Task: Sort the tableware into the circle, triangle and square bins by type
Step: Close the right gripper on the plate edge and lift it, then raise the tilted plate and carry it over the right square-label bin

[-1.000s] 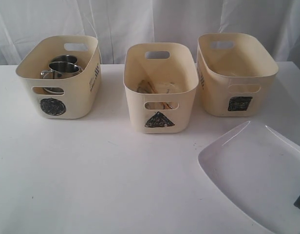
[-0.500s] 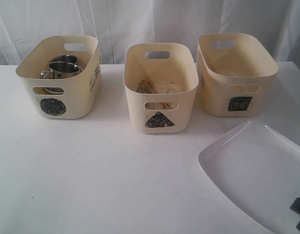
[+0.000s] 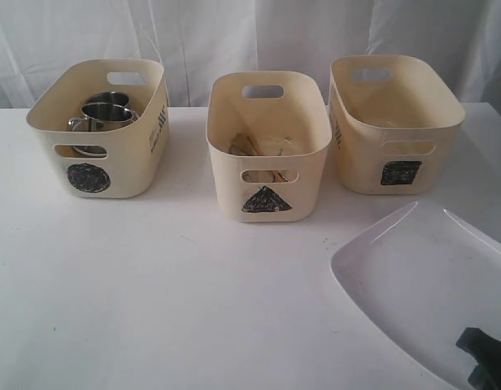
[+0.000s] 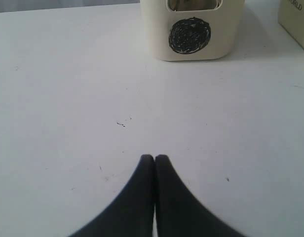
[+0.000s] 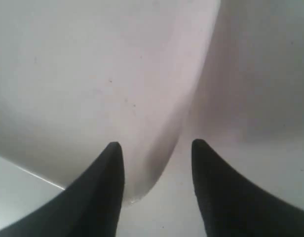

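Large white square plate point(image 3: 421, 284) lies flat on the white table point(image 3: 153, 284), front right, just in front of the square bin point(image 3: 356, 162) and outside all three bins. Its near-right part runs out of the exterior view.

Right gripper point(image 3: 485, 357) sits low over the plate's near-right area. In the right wrist view its jaws point(image 5: 157, 148) are partly open. The plate's point(image 5: 93, 74) rim curves down between the two fingertips, one fingertip over the plate and the other past the rim. Nothing pinched. Can't tell if either finger touches.

Bins stand in a row at the back, marks facing front:
- circle bin point(image 3: 128, 162), left: steel mugs point(image 3: 104, 114) inside, one handle pointing left.
- triangle bin point(image 3: 226, 187), middle: wooden chopsticks point(image 3: 246, 146) on the floor of the tub, plus something pale I can't identify.
- square bin, right: contents not readable from here.

Left gripper point(image 4: 154, 157): jaws pressed together, holding nothing, above bare table and facing the circle bin's point(image 4: 191, 54) scribbled mark from well back. Not visible in the exterior view.

White curtain point(image 3: 234, 32) behind the table.
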Controlling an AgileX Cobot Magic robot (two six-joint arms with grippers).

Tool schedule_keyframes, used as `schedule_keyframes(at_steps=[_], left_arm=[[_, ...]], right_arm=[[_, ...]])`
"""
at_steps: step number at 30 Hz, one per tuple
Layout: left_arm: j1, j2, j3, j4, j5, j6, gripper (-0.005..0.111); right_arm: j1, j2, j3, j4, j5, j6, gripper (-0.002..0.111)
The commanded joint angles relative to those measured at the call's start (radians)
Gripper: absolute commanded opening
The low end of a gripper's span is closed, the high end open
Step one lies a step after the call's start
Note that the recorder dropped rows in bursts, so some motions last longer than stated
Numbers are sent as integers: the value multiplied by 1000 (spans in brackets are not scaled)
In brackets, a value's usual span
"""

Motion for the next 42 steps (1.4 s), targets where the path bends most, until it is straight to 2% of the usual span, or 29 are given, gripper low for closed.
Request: schedule_keyframes(at_steps=[1,9,21,24,31,42], left_arm=[[4,-4,4,-11,3,0,0],[4,-4,4,-11,3,0,0],[4,-4,4,-11,3,0,0],[4,-4,4,-11,3,0,0],[4,-4,4,-11,3,0,0],[4,-4,4,-11,3,0,0]], right_arm=[[-20,41,5,-16,-54,3,42],[-86,85,5,-24,-138,-6,42],[-88,168,5,-24,-231,-27,42],[-88,182,5,-16,-238,-27,35],[-88,182,5,-16,-238,-27,0],[-88,174,5,-15,-238,-36,0]])
